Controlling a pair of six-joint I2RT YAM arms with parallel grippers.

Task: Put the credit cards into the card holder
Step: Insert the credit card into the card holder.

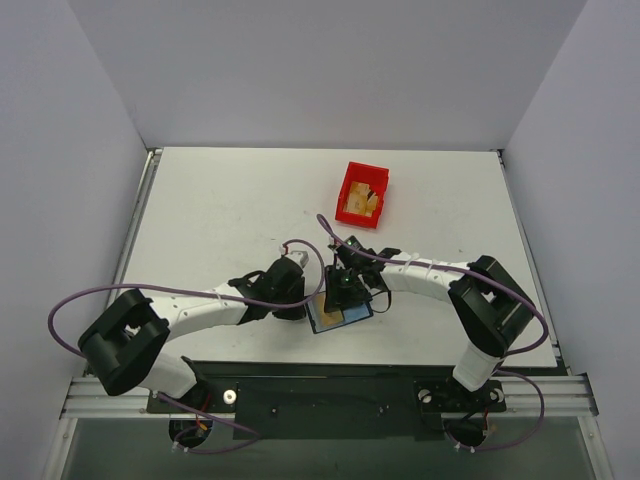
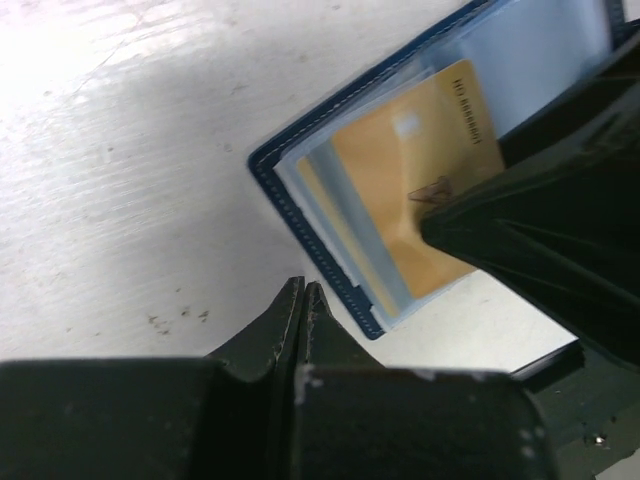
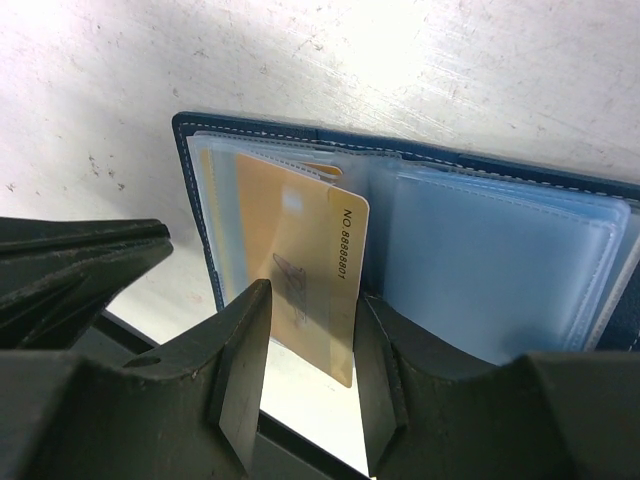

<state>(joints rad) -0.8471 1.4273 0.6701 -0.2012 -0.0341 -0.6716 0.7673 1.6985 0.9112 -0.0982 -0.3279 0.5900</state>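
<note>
The navy card holder (image 1: 330, 320) lies open near the table's front edge, its pale blue sleeves (image 3: 500, 270) facing up. A gold credit card (image 3: 300, 240) printed with a number sticks partway out of a left-hand sleeve. My right gripper (image 3: 313, 300) is part open around this card, one finger by each face. A second credit card (image 3: 222, 230) sits inside a sleeve beneath it, and its grey stripe shows in the left wrist view (image 2: 350, 225). My left gripper (image 2: 303, 288) is shut and empty, resting on the table just off the holder's stitched edge (image 2: 290, 210).
A red plastic bin (image 1: 362, 195) with something tan inside stands at the back, right of centre. The two arms meet over the holder. The table's front edge and a black rail lie just in front of the holder.
</note>
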